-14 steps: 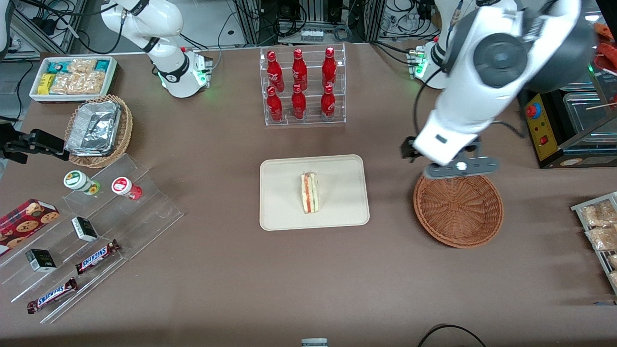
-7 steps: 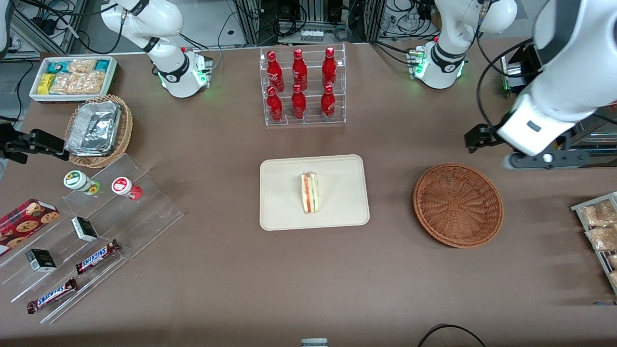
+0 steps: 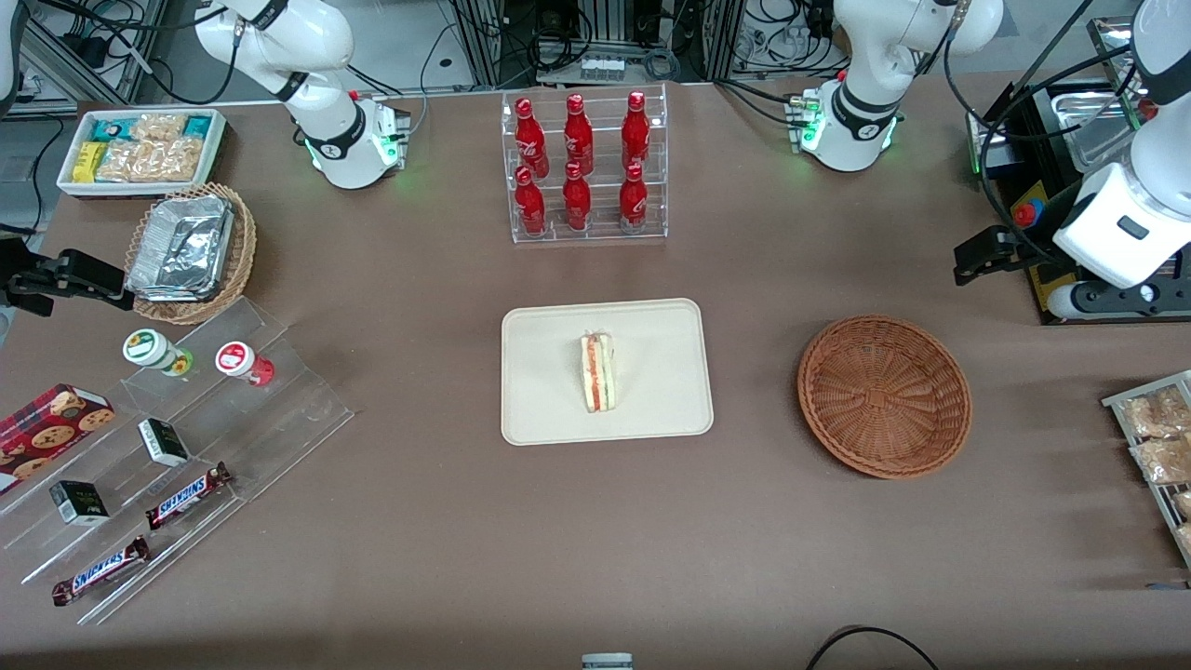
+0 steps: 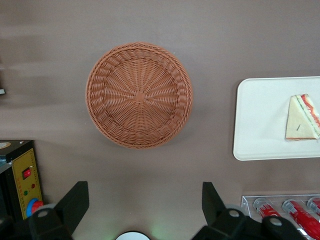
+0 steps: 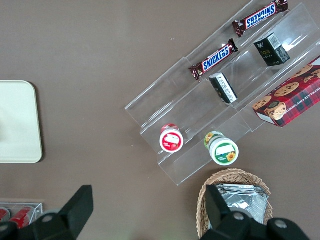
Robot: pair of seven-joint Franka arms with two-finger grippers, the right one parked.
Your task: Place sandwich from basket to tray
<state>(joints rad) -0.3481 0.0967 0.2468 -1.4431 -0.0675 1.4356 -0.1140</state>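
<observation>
The sandwich (image 3: 597, 373) (image 4: 301, 119), a pale wedge with red, orange and green layers, lies on the cream tray (image 3: 540, 372) (image 4: 260, 120) at the table's middle. The reddish-brown wicker basket (image 3: 884, 395) (image 4: 139, 95) sits beside the tray toward the working arm's end, with nothing in it. My gripper (image 3: 1112, 300) (image 4: 144, 192) hangs high above the table near the working arm's end, farther from the front camera than the basket. It is open, fingers wide apart, with only bare table between them.
A clear rack of red bottles (image 3: 582, 167) stands farther back than the tray. A yellow control box (image 4: 25, 180) sits by my gripper. A wire rack of snack bags (image 3: 1154, 437) lies at the working arm's end. Acrylic steps (image 3: 177, 437), a foil-filled basket (image 3: 191, 251) and a white bin (image 3: 140, 149) lie toward the parked arm's end.
My gripper has swung from above the basket's rim out toward the working arm's end of the table. The sandwich, tray and basket have stayed where they were.
</observation>
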